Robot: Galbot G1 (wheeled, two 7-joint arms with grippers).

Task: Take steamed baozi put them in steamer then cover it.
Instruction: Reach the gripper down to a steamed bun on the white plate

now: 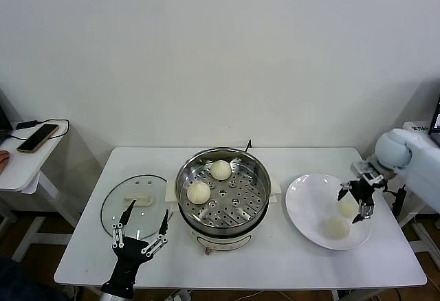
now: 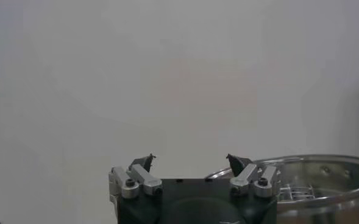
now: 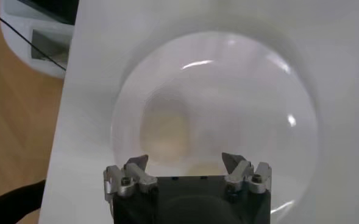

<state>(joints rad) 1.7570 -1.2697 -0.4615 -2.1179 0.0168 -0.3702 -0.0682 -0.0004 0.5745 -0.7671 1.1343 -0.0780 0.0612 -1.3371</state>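
The steamer (image 1: 223, 194) is seen at the centre of the white desk (image 1: 289, 260), uncovered, on a white base. Two steamed baozi are seen on its perforated tray: one (image 1: 221, 170) toward the far wall, one (image 1: 198, 192) on the robot's left side of the tray. Two more baozi are seen on the white plate (image 1: 306, 205) to the robot's right of the steamer: one (image 1: 347, 206) directly under the right gripper, the other (image 1: 335, 227) nearer the robot.

The right gripper (image 1: 356, 203) is held over the plate with fingers spread apart above the farther baozi, not touching it. In the right wrist view the fingers (image 3: 138, 165) are seen apart, with a pale blurred baozi (image 3: 164, 131) beyond them.

The glass lid (image 1: 135, 205) is seen flat on the desk to the robot's left of the steamer. The left gripper (image 1: 141, 229) is parked near the lid's near edge, fingers spread wide, nothing held.
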